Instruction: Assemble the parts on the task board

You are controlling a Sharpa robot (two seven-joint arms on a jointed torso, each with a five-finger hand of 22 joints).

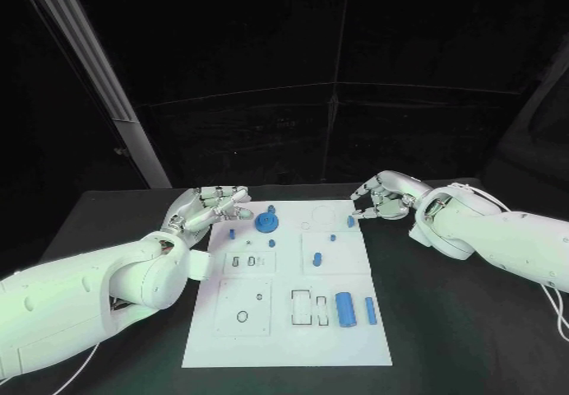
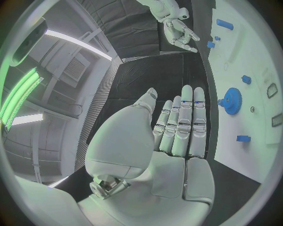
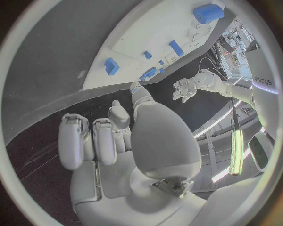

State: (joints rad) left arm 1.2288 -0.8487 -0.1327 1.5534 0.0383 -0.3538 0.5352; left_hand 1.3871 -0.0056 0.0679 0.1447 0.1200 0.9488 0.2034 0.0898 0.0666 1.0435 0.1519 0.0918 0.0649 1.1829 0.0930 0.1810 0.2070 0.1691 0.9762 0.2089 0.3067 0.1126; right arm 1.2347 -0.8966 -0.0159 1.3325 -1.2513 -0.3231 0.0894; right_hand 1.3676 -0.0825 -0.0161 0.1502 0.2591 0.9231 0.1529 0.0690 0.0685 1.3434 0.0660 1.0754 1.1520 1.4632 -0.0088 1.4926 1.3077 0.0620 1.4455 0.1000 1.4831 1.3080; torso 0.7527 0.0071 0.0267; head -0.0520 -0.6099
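Note:
The white task board [image 1: 279, 341] lies in the middle of the black table. A blue gear [image 1: 267, 222] [image 2: 232, 100] stands near its far edge, and a large blue cylinder [image 1: 345, 309] [image 3: 208, 12] with a thin blue pin [image 1: 370, 310] lies nearer me. My left hand [image 1: 214, 206] [image 2: 179, 127] hovers at the board's far left corner, fingers straight and holding nothing. My right hand [image 1: 381, 197] [image 3: 112, 136] is at the far right corner with its fingers curled in. Its fingertips are close to a small blue piece [image 1: 352, 220] [image 3: 111, 66] on the board, and nothing is in the hand.
Several small blue pieces [image 1: 316, 259] sit in or near the board's recesses; empty slots [image 1: 311, 307] lie beside the cylinder. Black table [image 1: 462, 329] surrounds the board on all sides. A pale post [image 1: 113, 99] rises behind the table's far left.

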